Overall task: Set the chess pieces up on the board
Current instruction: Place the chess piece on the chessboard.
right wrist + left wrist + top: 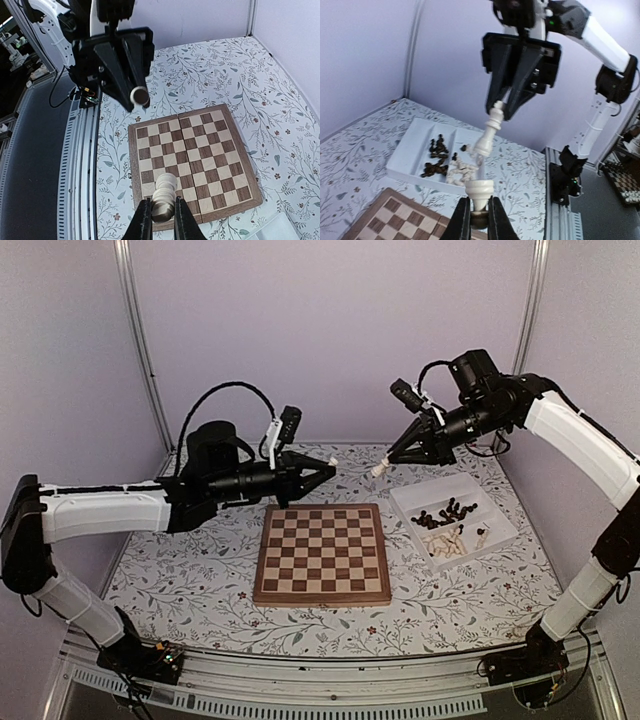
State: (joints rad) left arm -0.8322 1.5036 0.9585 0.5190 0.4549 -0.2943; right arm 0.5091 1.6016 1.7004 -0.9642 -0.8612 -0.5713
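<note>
The board (320,550) lies flat mid-table with no pieces on it. Both grippers hang in the air behind its far edge, tips facing each other and a little apart. My left gripper (479,220) is shut on a cream chess piece (479,192). My right gripper (160,220) is shut on another cream chess piece (167,192), which sticks out of its tips (378,470) toward the left gripper (330,464). In the left wrist view the right gripper (502,107) holds that piece (489,132) slanting down. The two pieces do not touch.
A white partitioned tray (430,495) sits right of the board, with several dark pieces (445,512) and several cream pieces (452,543) in its compartments. The floral tablecloth (180,570) covers the table. Walls and frame posts close in the back and sides.
</note>
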